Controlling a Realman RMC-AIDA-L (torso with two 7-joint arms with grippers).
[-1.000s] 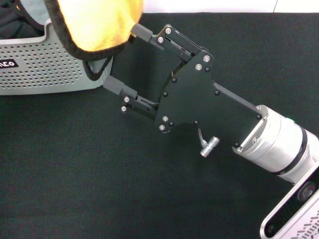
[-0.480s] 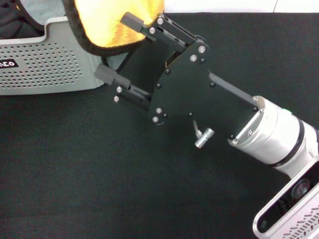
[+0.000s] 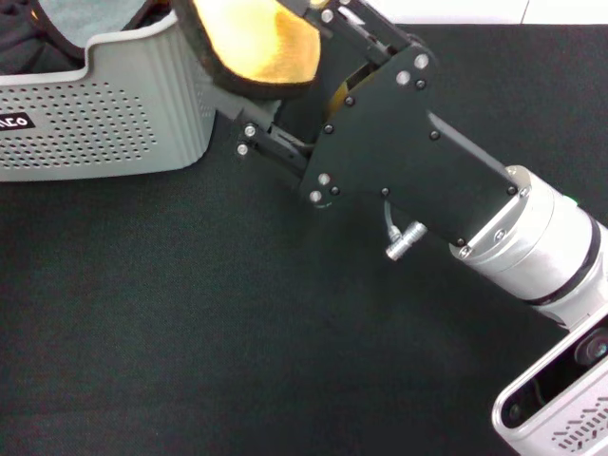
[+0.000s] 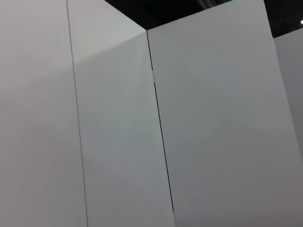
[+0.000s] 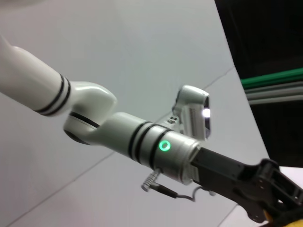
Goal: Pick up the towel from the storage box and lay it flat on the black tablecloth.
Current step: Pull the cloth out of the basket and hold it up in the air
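Towel [image 3: 255,43], yellow side out, is seen lifted just above the box [image 3: 142,104] rim w/ right gripper [image 3: 271,104] beside it, fingers' state not clear; left gripper seen in right wrist view; approx. half done, spreading on black cloth [image 3: 190,313] left.

Head view: towel [image 3: 255,43] runs off the top edge, only a yellow fold with black edging shows. It covers the tips of my right claw [image 3: 275,90], so grip unclear. Box [image 3: 104,114] cut by the left edge, label letters partly lost. My left claw seen in the right wrist view.
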